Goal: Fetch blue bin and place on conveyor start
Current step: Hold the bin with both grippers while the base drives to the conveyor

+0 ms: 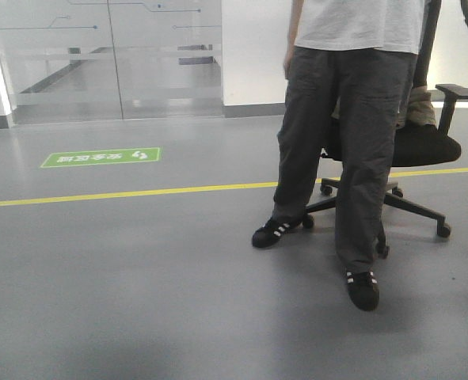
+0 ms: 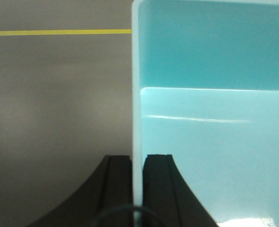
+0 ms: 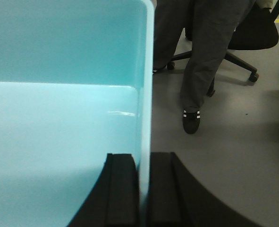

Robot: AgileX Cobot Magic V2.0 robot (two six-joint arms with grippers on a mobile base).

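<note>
Grips blue bin point(image 2: 215, 142) by opposite walls with left gripper point(image 2: 137, 161) and right gripper point(image 3: 143, 158). Cannot read green floor sticker point(image 1: 100, 157), lettering inverted; crops person point(image 1: 352, 119) above waist.

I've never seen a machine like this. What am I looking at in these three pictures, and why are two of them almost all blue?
This is a wheeled robot with two arms, and each picture comes from one of its cameras.

The first camera looks forward. It shows a grey floor with a yellow line and a green sign. A person, seen from the waist down, stands in front of an office chair.

The other two cameras sit on the robot's wrists, just behind the grasping parts. The left fingers are closed on one thin side wall of a pale blue bin. The right fingers are closed on the opposite wall. So both arms hold the bin between them.

The blue is the inside of the bin, seen close up from each side. The part that shows is empty but for something white at the bottom edge of the left wrist picture.
</note>
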